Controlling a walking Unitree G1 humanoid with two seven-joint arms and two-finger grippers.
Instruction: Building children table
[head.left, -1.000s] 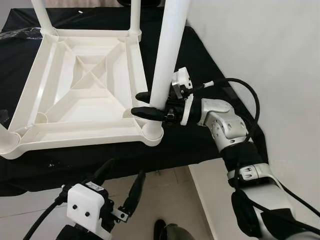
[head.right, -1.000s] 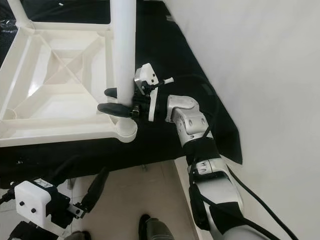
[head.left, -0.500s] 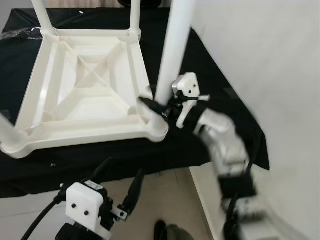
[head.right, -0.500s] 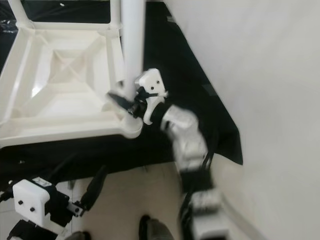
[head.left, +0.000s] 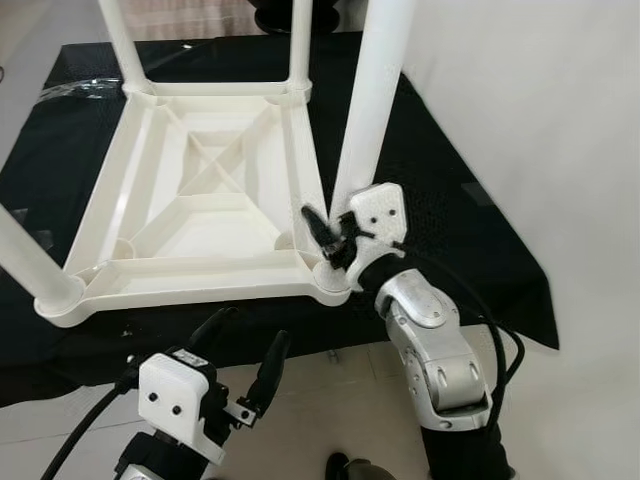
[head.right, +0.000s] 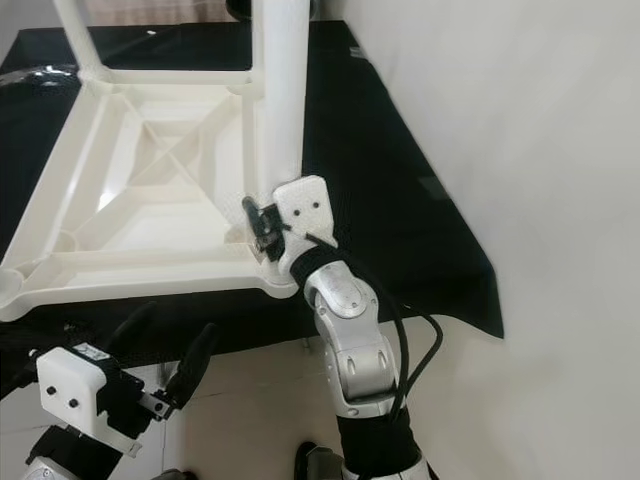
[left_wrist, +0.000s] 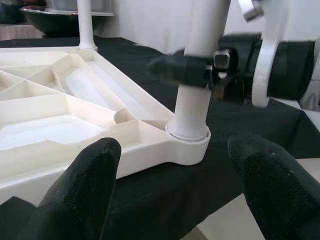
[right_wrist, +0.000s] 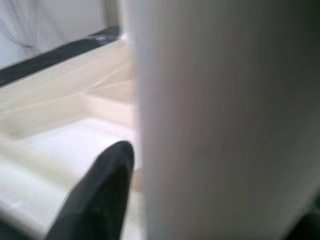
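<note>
White table leg (head.left: 368, 110) is clamped low by the right claw (head.left: 330, 238); left claw (head.left: 240, 358) hangs wide apart.

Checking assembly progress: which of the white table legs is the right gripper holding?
The near-right leg, standing in the corner socket beside the wall. The right gripper clasps its base; the other legs stand untouched.

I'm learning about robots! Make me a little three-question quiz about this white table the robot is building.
1. True or false: the white table lies upside down on the black cloth.
2. Which gripper is at the near corner leg? A) left B) right
3. Fill in: the left gripper hangs low over the ____, its fingers apart.

Key: 1 true. 2 B, the right gripper is around the leg's base. 3 table edge.
</note>
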